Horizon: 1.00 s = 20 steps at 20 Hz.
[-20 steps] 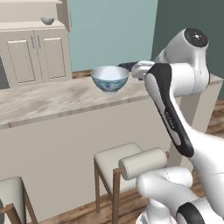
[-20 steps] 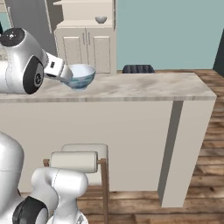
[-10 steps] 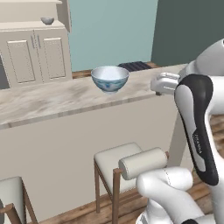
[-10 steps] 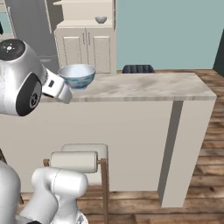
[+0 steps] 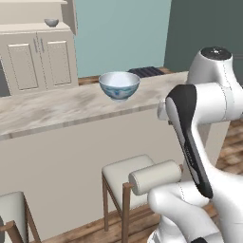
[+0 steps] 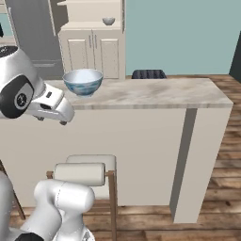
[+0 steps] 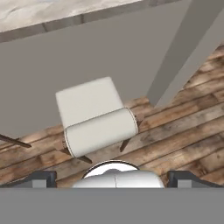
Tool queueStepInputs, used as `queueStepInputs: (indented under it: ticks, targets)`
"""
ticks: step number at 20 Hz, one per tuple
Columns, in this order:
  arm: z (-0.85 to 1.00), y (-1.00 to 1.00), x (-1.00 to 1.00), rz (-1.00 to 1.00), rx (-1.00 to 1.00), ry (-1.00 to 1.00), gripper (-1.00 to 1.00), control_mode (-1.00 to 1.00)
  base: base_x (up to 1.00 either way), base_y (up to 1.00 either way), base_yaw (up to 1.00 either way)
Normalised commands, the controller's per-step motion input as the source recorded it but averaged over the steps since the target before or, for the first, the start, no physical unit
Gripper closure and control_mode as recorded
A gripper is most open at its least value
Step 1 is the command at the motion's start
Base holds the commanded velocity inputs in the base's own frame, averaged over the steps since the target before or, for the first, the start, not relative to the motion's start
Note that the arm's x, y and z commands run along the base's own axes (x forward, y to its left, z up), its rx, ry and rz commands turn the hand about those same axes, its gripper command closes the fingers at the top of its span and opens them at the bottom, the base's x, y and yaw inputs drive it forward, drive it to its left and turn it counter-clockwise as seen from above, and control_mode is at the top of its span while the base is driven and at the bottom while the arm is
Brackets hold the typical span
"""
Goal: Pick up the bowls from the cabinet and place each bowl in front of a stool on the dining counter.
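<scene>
Now: blue-patterned bowl (image 5: 119,85) sits upright on dining counter (image 5: 57,107), above a stool (image 5: 127,174). Gripper (image 7: 112,178) empty, jaws wide apart. Grey bowl (image 6: 108,21) on cabinet (image 6: 96,44): likely rigid, slick, breakable; pinch its rim.

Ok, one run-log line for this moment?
blue-patterned bowl: on dining counter above stool | grey bowl: on cabinet | gripper: open, empty

Dining counter (image 5: 57,107) — patterned bowl (image 5: 119,85) on it, upright.

cushioned stool (image 7: 94,116), wood floor (image 7: 183,131), grey counter front (image 7: 100,57)
</scene>
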Motion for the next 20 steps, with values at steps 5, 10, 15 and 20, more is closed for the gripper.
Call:
queueStepInputs:
  ticks: [5,10,15,20]
  targets:
    - [-0.54,-0.01,-0.05,0.00,0.00,0.16,-1.00,-1.00,0.00,0.00,0.00]
    - [-0.56,-0.02,-0.03,0.00,0.00,0.17,-1.00,-1.00,0.00,0.00,0.00]
    - [-0.64,-0.08,-0.02,0.00,-0.02,0.22,-1.00,-1.00,0.00,0.00,0.00]
    - [-0.35,-0.14,-0.12,0.01,0.00,0.15,-1.00,-1.00,0.00,0.00,0.00]
